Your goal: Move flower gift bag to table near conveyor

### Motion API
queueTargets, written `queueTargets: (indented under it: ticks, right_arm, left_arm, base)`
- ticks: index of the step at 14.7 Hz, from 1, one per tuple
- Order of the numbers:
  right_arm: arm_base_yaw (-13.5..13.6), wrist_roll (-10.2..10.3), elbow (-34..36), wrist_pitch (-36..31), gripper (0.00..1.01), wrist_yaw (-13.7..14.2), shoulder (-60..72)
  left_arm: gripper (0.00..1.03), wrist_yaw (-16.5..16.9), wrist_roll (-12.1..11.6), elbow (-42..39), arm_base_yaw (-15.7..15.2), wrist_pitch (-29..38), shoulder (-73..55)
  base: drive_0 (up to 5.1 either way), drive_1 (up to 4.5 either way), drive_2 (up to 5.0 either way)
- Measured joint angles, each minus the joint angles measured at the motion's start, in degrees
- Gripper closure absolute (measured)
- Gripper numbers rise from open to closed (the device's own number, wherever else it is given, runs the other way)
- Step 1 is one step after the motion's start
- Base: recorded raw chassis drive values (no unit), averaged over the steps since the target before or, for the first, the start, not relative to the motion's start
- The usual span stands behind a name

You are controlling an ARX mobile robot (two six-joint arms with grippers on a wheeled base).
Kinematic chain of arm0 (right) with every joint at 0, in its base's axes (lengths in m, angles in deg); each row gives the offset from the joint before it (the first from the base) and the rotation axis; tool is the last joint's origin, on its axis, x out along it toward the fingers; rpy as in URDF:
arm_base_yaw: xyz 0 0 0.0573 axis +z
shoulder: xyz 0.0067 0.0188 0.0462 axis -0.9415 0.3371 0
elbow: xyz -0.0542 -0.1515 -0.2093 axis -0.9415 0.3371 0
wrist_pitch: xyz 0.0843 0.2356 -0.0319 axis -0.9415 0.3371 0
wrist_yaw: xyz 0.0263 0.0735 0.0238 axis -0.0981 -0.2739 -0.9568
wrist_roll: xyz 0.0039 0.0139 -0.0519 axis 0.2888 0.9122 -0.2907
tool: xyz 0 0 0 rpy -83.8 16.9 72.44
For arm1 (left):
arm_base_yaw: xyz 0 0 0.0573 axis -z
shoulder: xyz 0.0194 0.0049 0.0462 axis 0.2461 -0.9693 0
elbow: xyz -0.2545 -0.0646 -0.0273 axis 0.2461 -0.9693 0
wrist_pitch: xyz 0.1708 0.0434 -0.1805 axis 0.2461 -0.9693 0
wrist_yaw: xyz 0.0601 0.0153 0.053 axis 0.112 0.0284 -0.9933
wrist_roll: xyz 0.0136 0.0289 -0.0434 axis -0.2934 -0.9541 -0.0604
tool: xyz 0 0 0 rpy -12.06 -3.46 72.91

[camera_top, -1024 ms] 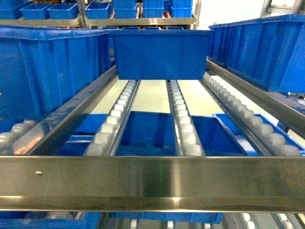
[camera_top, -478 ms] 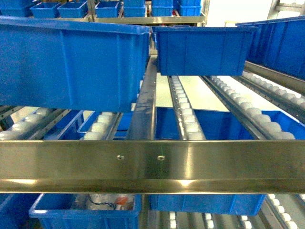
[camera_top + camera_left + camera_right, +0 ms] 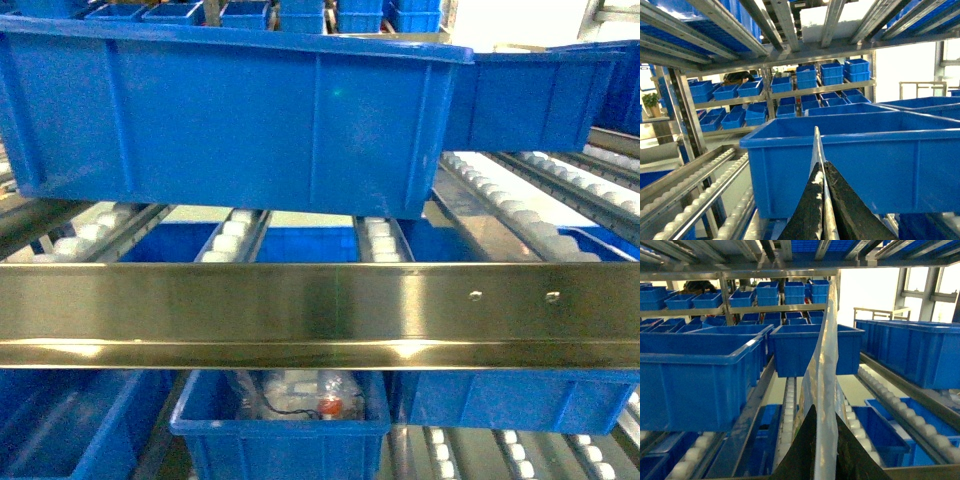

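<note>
Bag [image 3: 824, 385] rises as a thin glossy sheet at frame centre, pinched in right gripper [image 3: 821, 440]; its edge [image 3: 816, 150] likewise clamped in left gripper [image 3: 822, 200]. Conveyor [image 3: 320, 310] rail crosses mid-frame; bins [image 3: 230, 110] above.

**Roller rack loaded with blue bins**

The conveyor [image 3: 320, 315] is a steel-framed rack whose sloping tracks of white rollers [image 3: 380, 240] carry blue plastic bins. A large bin [image 3: 230, 110] rests on the upper rollers directly ahead of the left gripper [image 3: 822, 200]. A smaller bin [image 3: 815, 352] sits farther back, beyond the right gripper [image 3: 820, 460]. Lower tiers hold more bins [image 3: 280, 425].
</note>
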Motion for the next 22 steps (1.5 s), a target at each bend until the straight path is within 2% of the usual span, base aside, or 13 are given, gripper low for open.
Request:
queueTargets:
  ticks: [22]
  right_arm:
    - [0.00, 0.00, 0.02, 0.11, 0.98, 0.00, 0.13]
  left_arm:
    - [1.01, 0.00, 0.00, 0.00, -0.09, 0.04, 0.00]
  base:
    - [-4.7, 1.01, 3.7]
